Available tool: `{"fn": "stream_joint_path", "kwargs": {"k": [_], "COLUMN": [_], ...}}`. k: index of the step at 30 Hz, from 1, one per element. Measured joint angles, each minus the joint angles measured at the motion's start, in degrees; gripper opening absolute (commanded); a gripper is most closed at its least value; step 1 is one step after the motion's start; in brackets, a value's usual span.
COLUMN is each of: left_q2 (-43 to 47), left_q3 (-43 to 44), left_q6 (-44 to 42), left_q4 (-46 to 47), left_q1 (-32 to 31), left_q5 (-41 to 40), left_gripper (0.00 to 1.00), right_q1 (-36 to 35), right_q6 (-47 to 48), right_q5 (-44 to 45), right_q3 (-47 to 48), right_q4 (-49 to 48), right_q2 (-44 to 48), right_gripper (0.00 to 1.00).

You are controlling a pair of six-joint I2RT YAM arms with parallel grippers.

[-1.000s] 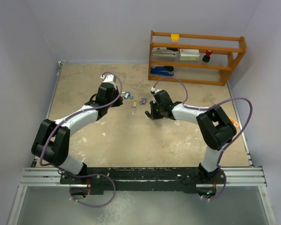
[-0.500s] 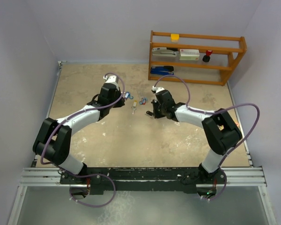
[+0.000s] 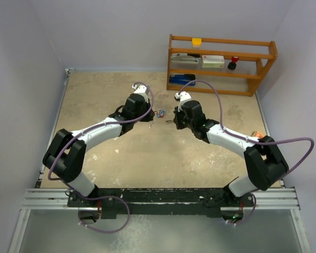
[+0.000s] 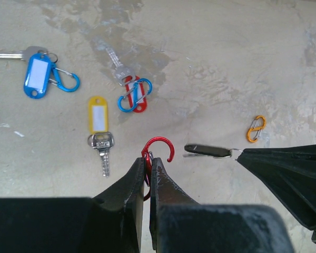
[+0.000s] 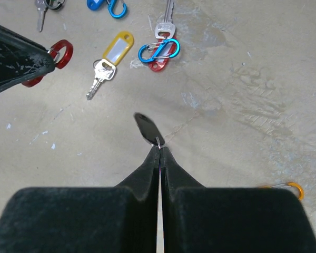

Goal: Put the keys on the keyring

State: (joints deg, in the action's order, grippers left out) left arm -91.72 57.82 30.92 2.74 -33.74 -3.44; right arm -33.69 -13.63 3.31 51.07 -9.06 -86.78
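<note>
- Left wrist view, item 1: your left gripper is pinched fully together on the red clip. The clip's open hook stands clear of the fingertips, over the table.
- Item 2: the black tag sits just right of the red clip, level and not touching it. Your right gripper nips the thin ring at the tag's far end.
- Item 3: the yellow-tagged key lies flat near the red clip, on its left.
- Item 4: the red-tagged key, with a blue clip across its tag, lies beyond the red clip.
- Item 5: the blue-tagged key lies well left of the red clip and beyond it.
- Item 6: the orange clip lies well right of the red clip.
- Right wrist view: your right gripper is closed tight with only the black tag's ring between its tips. The tag juts ahead, below and right of the red clip. The yellow-tagged key lies just right of the red clip, and the red-tagged key lies farther right.
- Top view: both grippers face each other across a gap at mid-table. You can just make out the red clip at this size. The wooden shelf stands beyond it and to its right.
</note>
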Motion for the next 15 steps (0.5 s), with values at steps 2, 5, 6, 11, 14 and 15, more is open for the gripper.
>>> {"fn": "stream_joint_path", "kwargs": {"k": [2,5,6,11,14,15], "left_q2": [-0.5,-1.4,-1.8,-3.6,-4.3,-4.6], "left_q3": [0.5,1.4,1.8,3.6,4.3,4.5], "left_q6": [0.0,0.0,0.0,-0.1,-0.4,-0.5], "left_q4": [0.1,0.1,0.0,-0.5,-0.7,-0.8], "left_q1": [-0.5,-1.1,-1.3,-2.3,-2.8,-3.0], "left_q5": [0.4,1.0,1.2,2.4,3.5,3.8], "left_gripper": [0.0,0.0,0.0,0.0,0.0,0.0], "right_q1": [0.0,0.0,0.0,-0.1,-0.1,-0.1], "right_q6": [0.5,1.3,1.4,2.4,2.8,3.0], "right_q5": [-0.3,-1.2,-1.4,-2.6,-3.1,-3.1], "right_q3": [-0.9,-1.7,-1.7,-1.9,-2.0,-2.0], "right_q4": [-0.6,-1.3,-1.4,-2.1,-2.6,-2.8], "right_q2": [0.6,1.0,1.0,1.5,2.2,2.4], "right_gripper": [0.0,0.0,0.0,0.0,0.0,0.0]}}
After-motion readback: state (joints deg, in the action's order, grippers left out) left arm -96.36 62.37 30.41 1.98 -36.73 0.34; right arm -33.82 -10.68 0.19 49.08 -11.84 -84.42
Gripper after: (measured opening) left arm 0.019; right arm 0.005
